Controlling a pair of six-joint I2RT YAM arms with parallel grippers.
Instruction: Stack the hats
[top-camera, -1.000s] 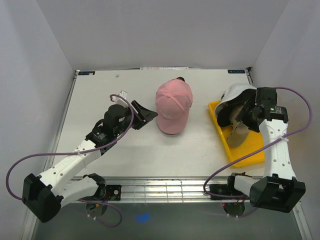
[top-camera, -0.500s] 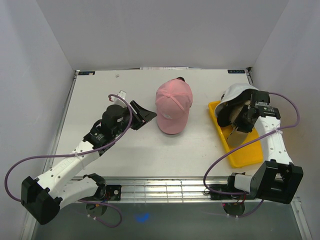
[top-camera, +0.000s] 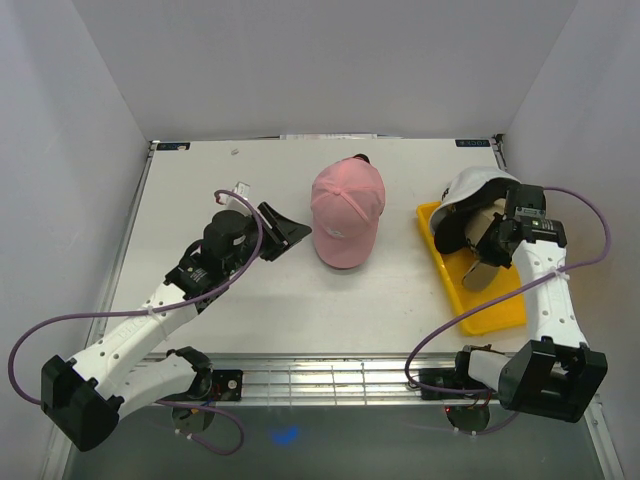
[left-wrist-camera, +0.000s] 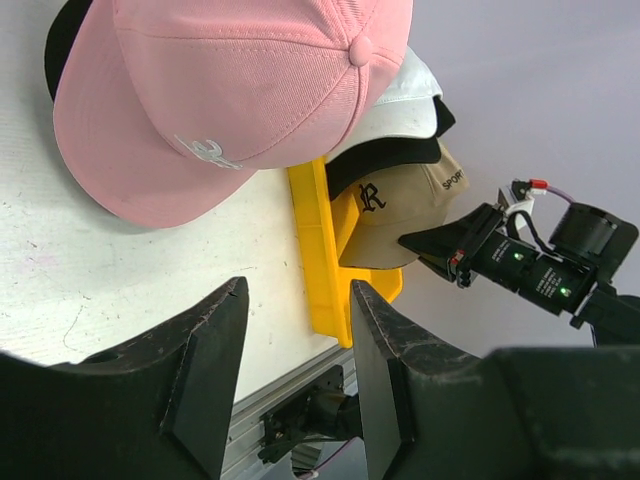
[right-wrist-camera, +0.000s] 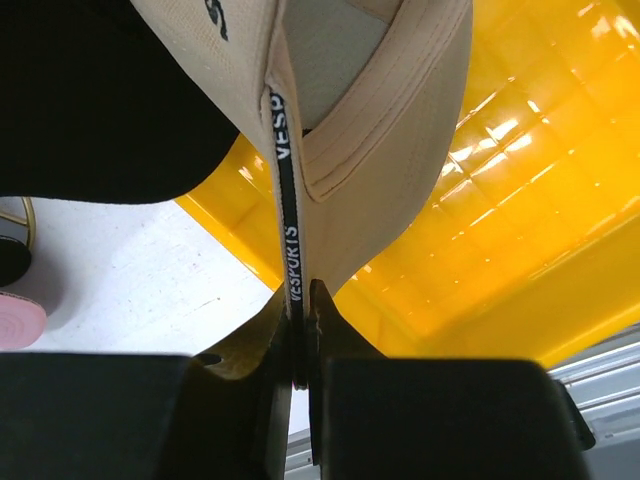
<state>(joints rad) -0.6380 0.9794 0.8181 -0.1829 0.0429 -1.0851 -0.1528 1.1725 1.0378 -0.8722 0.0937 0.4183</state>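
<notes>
Edge of tan cap (right-wrist-camera: 385, 150) pinched in right gripper (right-wrist-camera: 300, 345), left gripper (left-wrist-camera: 297, 292) half open, empty

The tabletop (top-camera: 380, 300) was a white, flat panel with faint scuff marks, enclosed by plain pale walls (top-camera: 330, 70) on the left, far and right sides. A yellow rectangular tray (top-camera: 503, 312) lay on the right part of the tabletop, set at an angle to its edges. The tray floor carried a moulded grid pattern. A slotted metal rail (top-camera: 330, 378) ran along the near edge. Small dark labels (top-camera: 172, 146) sat at the far corners. A blue mark (top-camera: 285, 435) showed on the surface below the rail.
</notes>
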